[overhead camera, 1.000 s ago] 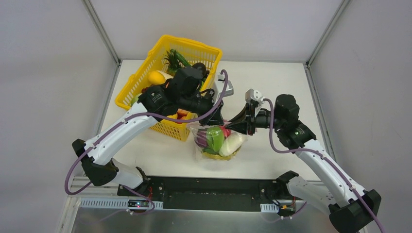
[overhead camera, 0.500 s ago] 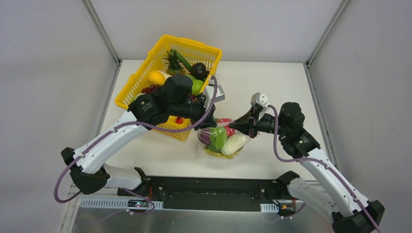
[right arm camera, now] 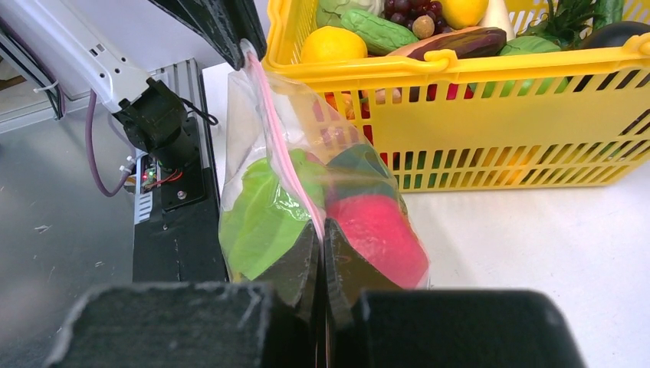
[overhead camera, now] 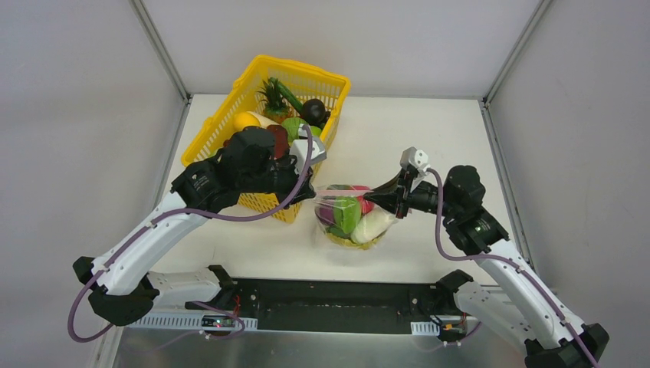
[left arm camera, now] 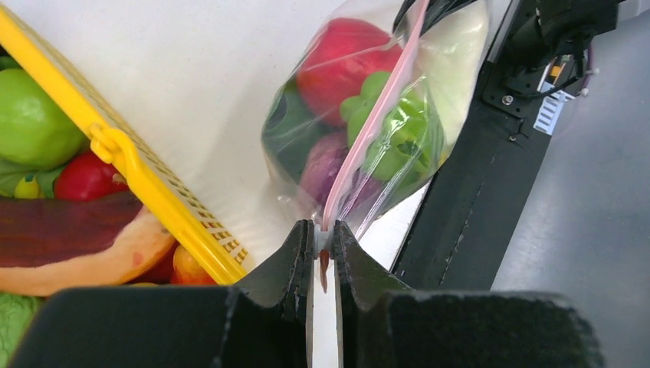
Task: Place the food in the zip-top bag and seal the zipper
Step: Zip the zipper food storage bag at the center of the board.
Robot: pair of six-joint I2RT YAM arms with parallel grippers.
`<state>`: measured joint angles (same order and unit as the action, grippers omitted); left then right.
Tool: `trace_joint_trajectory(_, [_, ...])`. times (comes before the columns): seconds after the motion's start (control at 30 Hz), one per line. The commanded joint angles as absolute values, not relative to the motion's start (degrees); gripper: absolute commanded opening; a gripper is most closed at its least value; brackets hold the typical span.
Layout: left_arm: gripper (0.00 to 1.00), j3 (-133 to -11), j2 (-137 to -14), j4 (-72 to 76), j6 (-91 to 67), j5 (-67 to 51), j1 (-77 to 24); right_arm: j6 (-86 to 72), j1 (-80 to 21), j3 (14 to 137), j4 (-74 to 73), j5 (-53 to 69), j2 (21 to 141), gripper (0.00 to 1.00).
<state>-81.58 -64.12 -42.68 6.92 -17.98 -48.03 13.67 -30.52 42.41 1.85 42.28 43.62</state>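
Note:
The clear zip-top bag (overhead camera: 351, 218) stands on the table in front of the basket. It holds food: a red apple (left arm camera: 345, 57), a green piece (right arm camera: 260, 215), a white radish (left arm camera: 452, 54) and a purple piece (left arm camera: 322, 165). Its pink zipper (left arm camera: 375, 115) runs taut between my two grippers. My left gripper (left arm camera: 324, 230) is shut on the zipper's left end (overhead camera: 316, 195). My right gripper (right arm camera: 322, 226) is shut on the zipper (right arm camera: 280, 130) at the right end, and in the top view this gripper (overhead camera: 381, 201) sits at the bag's right.
A yellow mesh basket (overhead camera: 230, 115) stands at the back left, just off the bag's left side, with several more toy fruits and vegetables in it. The black base rail (overhead camera: 329, 295) runs along the near table edge, just below the bag.
The left gripper has drawn left along the bag's top and the right gripper has shifted a little right and closed. The zipper is now stretched straight between them.

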Motion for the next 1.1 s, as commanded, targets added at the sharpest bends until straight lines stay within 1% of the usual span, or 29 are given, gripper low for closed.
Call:
trace_joint_trajectory(0.0, [0.0,-80.3,-62.38,-47.03,7.91,-13.3,-46.79,12.7,-29.88,43.27,6.47,40.69,41.1,0.0])
trace_joint_trajectory(0.2, [0.0,-80.24,-62.37,-46.08,7.3,-13.13,-46.84,12.37,-29.81,43.41,6.55,41.01,40.98,0.0])
trace_joint_trajectory(0.33, [0.0,-80.35,-62.73,-44.21,6.02,-14.45,-46.85,12.11,-29.93,43.42,6.59,41.75,41.08,0.0])
trace_joint_trajectory(0.37, [0.02,-80.27,-62.67,-43.66,5.69,-14.45,-46.82,11.96,-29.86,43.4,6.59,41.95,41.08,0.0])
trace_joint_trajectory(0.5, [0.03,-79.73,-62.96,-41.44,4.68,-15.44,-46.83,11.6,-29.93,43.01,6.89,42.45,40.97,0.0])
trace_joint_trajectory(0.6, [0.02,-79.84,-63.3,-40.32,4.25,-17.15,-46.78,11.59,-29.91,42.89,7.03,43.23,41.11,0.0])
trace_joint_trajectory(0.63, [0.04,-80.07,-63.56,-40.18,4.16,-17.53,-46.82,11.52,-29.86,42.89,7.03,43.5,41.13,0.0])
trace_joint_trajectory(0.7, [0.16,-80.72,-64.07,-40.33,3.99,-17.95,-46.85,11.44,-29.89,42.9,7.03,43.68,41.26,0.0])
trace_joint_trajectory(0.73, [0.19,-80.91,-64.2,-40.45,3.96,-18.07,-46.85,11.5,-29.88,42.94,6.95,43.56,41.31,0.0])
trace_joint_trajectory(0.8, [0.3,-80.84,-64.12,-39.88,3.56,-17.71,-46.8,11.48,-29.88,42.94,6.93,42.98,41.33,0.0])
trace_joint_trajectory(0.83, [0.35,-80.66,-63.89,-39.37,3.41,-17.58,-46.84,11.56,-29.88,42.9,6.94,42.84,41.34,0.0])
trace_joint_trajectory(0.9, [0.52,-80.16,-63.61,-38.45,3.03,-17.55,-46.8,11.61,-29.84,42.85,6.94,42.8,41.18,0.0])
trace_joint_trajectory(1.0, [0.64,-79.96,-63.51,-37.34,1.94,-16.47,-46.84,11.52,-29.91,42.81,6.94,43.27,41.13,0.0])
trace_joint_trajectory(1.07, [0.71,-79.51,-62.92,-36.06,0.68,-13.59,-46.76,11.22,-29.82,42.89,6.9,41.85,41.01,0.0])
